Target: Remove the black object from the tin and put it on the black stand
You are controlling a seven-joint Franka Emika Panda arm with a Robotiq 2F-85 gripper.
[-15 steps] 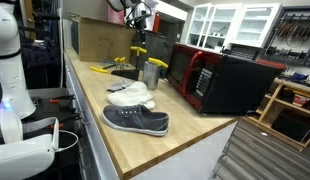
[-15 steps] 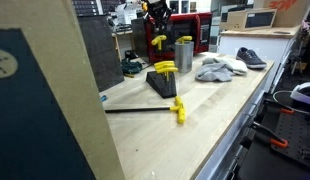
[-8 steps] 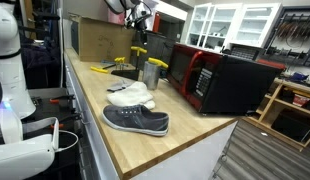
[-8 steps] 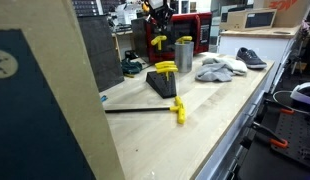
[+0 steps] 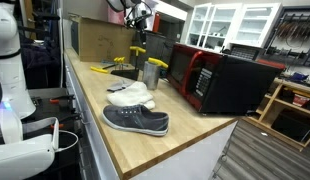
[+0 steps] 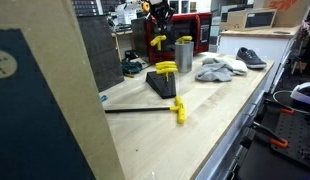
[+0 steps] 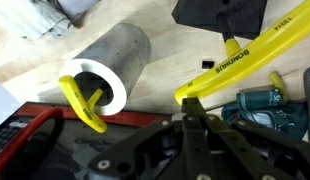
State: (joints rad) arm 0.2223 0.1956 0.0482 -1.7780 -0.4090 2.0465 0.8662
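- The black object [image 7: 77,108] sits in the tin [image 7: 110,65], at the left of the wrist view; only its yellow hook shows over the rim; it has not moved over the last second, so we judge the removal not yet begun.
- The tin stands upright on the tabletop [image 7: 165,45]; in an exterior view [image 6: 183,55] it is near the stand, not touching it.
- The tool [image 7: 192,102] hangs high above the tabletop, off to the right of the tin's mouth in the wrist view; its fingers look pressed together with nothing between them; it has barely shifted since the earlier pictures, which we read as a pause before the descent.
- We judge that it must open and centre over the hook before it comes down.
- The stand [image 7: 220,12] lies at the upper right, apart from the tin; a yellow bar [image 7: 257,52] is raised well above it, so we expect the free room for the object to be narrow.
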